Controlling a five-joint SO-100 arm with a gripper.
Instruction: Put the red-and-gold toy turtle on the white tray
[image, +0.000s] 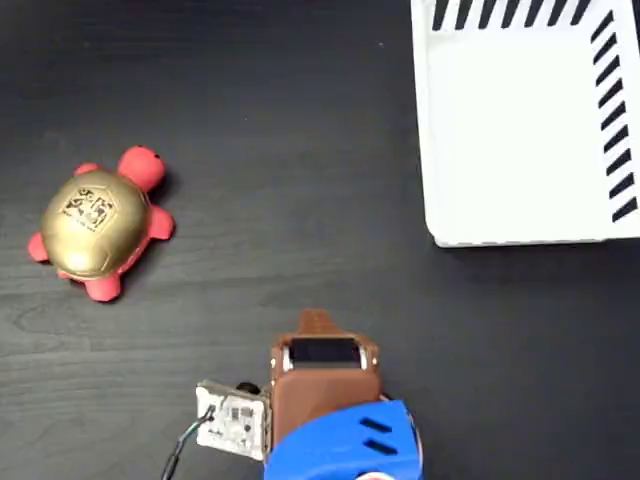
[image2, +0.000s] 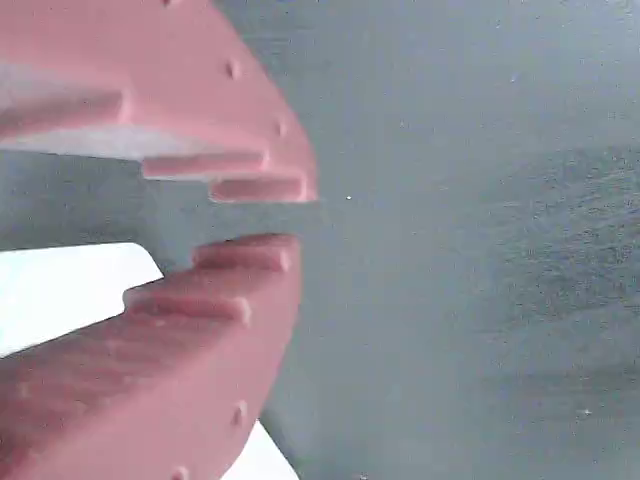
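Turtle (image: 97, 222) first: the red-and-gold toy is sitting on the dark table (image: 300, 150) at the left of the fixed view, belly down, gold shell up with its dark square emblem showing, red head pointing toward the upper right. Nothing is touching it.

Well apart from it, the arm (image: 325, 400) is reaching in from the bottom edge of the fixed view, a blue section lowest, a brown section above it ending in a narrow brown tip, and a small circuit board (image: 232, 420) with a wire hanging at its left side. The arm is sitting between the turtle and the tray, closer to the bottom of the picture than either.

In the wrist view the gripper (image2: 255, 220) is filling the left half, its two pink ribbed fingers (image2: 200, 320) lying nearly together with only a thin gap at the tips, and nothing is sitting between them. Bare table is showing beyond.

The white tray (image: 520, 140) is lying flat at the upper right of the fixed view, black diagonal stripes running along its top and right edges, its surface bare. Open table is lying between turtle and tray, with only the arm's tip near that path.
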